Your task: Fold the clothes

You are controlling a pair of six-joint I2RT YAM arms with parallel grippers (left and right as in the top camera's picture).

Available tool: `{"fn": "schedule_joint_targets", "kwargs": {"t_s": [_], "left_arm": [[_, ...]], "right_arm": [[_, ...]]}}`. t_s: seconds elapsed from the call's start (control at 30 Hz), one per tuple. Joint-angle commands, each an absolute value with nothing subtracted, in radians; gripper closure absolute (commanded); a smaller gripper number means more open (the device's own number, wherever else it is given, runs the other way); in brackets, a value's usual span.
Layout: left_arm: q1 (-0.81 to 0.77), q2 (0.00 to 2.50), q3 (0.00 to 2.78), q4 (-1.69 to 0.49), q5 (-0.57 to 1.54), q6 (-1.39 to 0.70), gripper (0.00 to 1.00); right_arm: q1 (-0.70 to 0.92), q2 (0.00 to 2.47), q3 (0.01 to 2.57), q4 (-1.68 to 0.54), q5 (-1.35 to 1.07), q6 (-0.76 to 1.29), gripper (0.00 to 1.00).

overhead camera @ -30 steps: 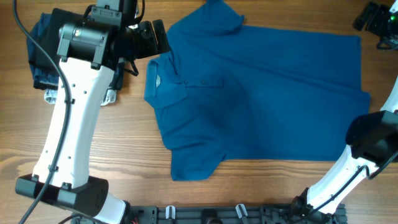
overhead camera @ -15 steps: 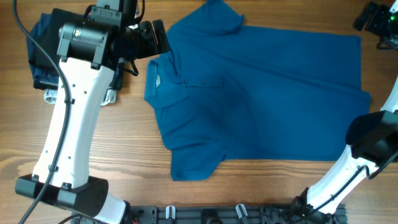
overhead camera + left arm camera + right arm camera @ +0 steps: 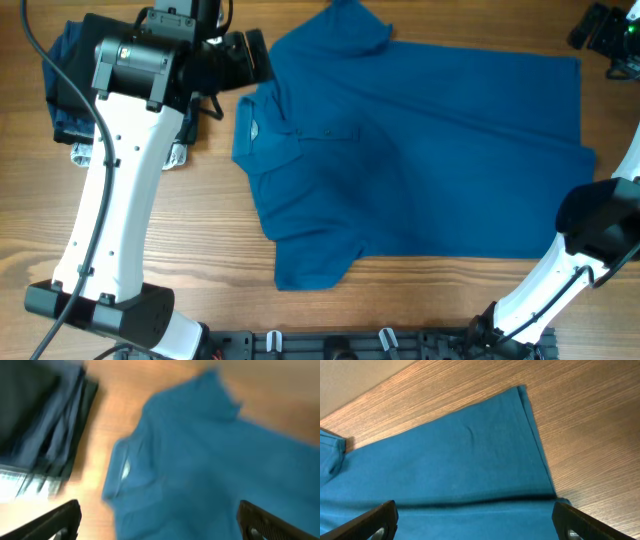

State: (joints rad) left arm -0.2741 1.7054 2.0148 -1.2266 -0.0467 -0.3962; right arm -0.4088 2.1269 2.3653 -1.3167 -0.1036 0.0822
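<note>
Nothing has shifted over the last second: the medium-blue short-sleeved soft-fabric shirt (image 3: 420, 150) lies as it did, spread flat and face up on the wooden bench (image 3: 200, 250), so I judge that folding has not begun. The left tool (image 3: 157, 522) hangs empty above the collar (image 3: 262, 130), fingers spread wide; its view is blurred, so it may be drifting. The right tool (image 3: 475, 525), likewise spread and empty, hovers over the hem corner (image 3: 522, 390). The shirt's long axis runs from one tool to the other, with the collar at the left tool and the hem at the right. A pile of dark folded garments (image 3: 65, 90) sits beside the left tool, on its side away from the shirt.
</note>
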Motion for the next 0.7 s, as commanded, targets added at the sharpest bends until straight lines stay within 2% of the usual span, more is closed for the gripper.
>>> {"fn": "schedule_joint_targets", "kwargs": {"t_s": [0.0,0.1,0.37,0.47,0.57,0.67], "left_arm": [[-0.278,1.697,2.017,-1.141,-0.035,-0.405,0.0],[-0.278,1.697,2.017,-1.14,-0.035,-0.405,0.0],[-0.278,1.697,2.017,-1.133,-0.035,-0.405,0.0],[-0.278,1.697,2.017,-1.149,-0.035,-0.406,0.0],[-0.278,1.701,2.016,-1.184,-0.035,-0.406,0.0],[-0.278,1.704,2.013,-1.22,-0.035,-0.406,0.0]], "right_arm": [[-0.409,2.14,2.369,-1.312,-0.098,0.081,0.01],[-0.409,2.139,2.369,-1.311,-0.106,0.081,0.0],[-0.424,2.137,2.369,-1.506,-0.063,0.088,0.0],[-0.498,2.12,2.368,-1.609,0.025,0.276,0.01],[-0.589,2.069,2.336,-1.609,-0.142,0.261,0.0],[-0.695,1.98,2.222,-1.609,-0.134,0.267,0.0]]}}
